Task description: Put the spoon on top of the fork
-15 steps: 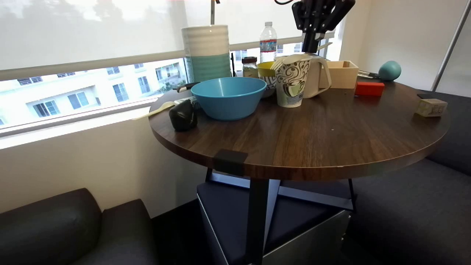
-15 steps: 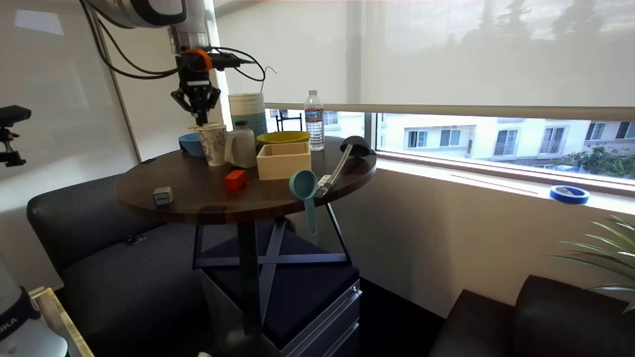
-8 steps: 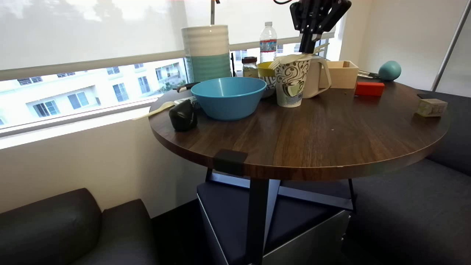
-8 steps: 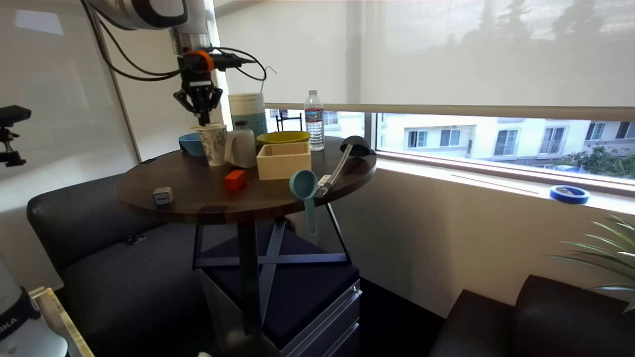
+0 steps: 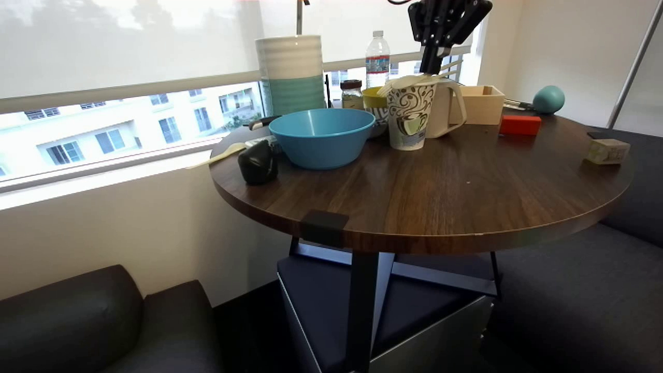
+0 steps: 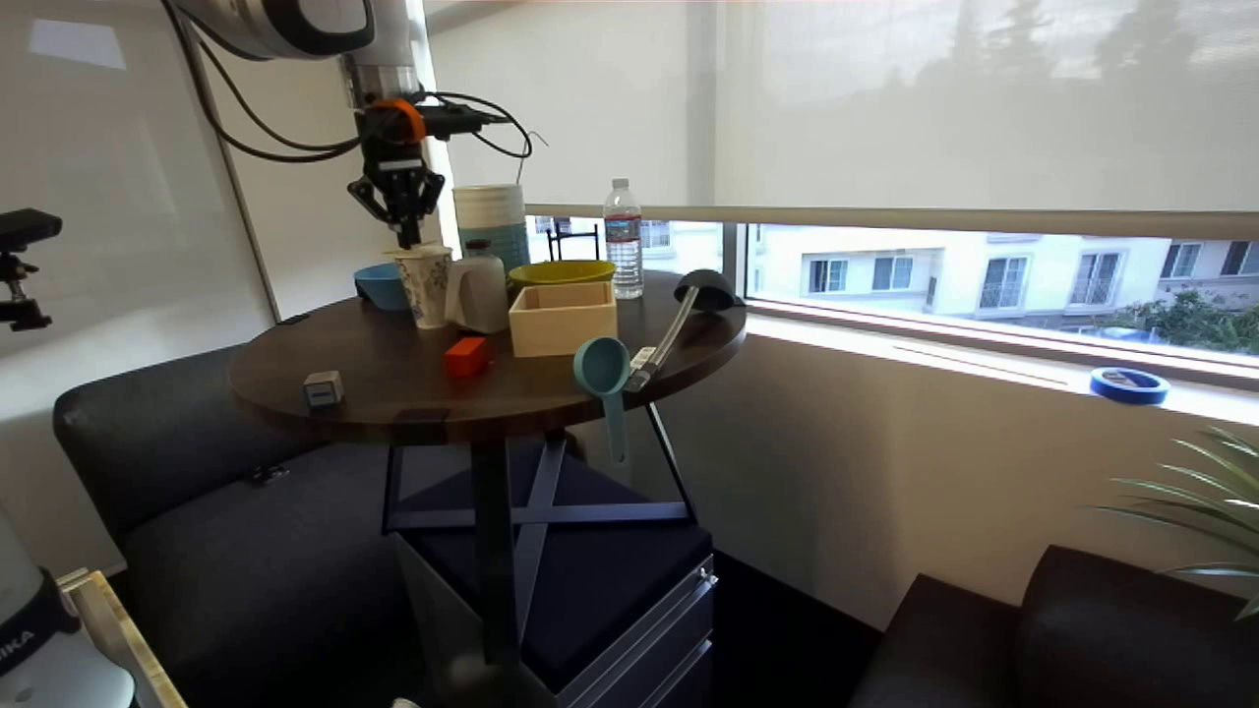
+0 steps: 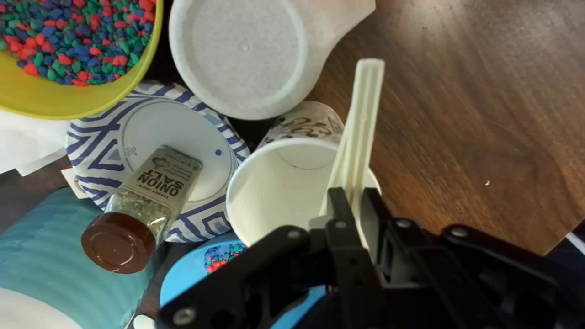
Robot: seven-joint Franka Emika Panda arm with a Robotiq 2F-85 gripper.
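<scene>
Gripper (image 7: pixel 354 194) over cup (image 7: pixel 276 183), fingers clamped on pale handle (image 7: pixel 364 114).
In an exterior view, fork (image 5: pixel 392 87) shows tines at cup's left rim; pitcher (image 5: pixel 439 111) stands on far side.

A black-trimmed white arm (image 6: pixel 390 37) is tipped by a black gripper (image 7: pixel 355 201).
The arm is ringed by a silver collar (image 6: pixel 384 87) and an orange band (image 6: pixel 415 119), and looped by black cables (image 6: pixel 285 158); a dark band (image 6: pixel 51 616) on a white housing (image 6: pixel 74 680) is lettered "IKA". In the wrist view, the gripper's links (image 7: pixel 269 259) are studded with silver screws (image 7: pixel 184 315).
</scene>
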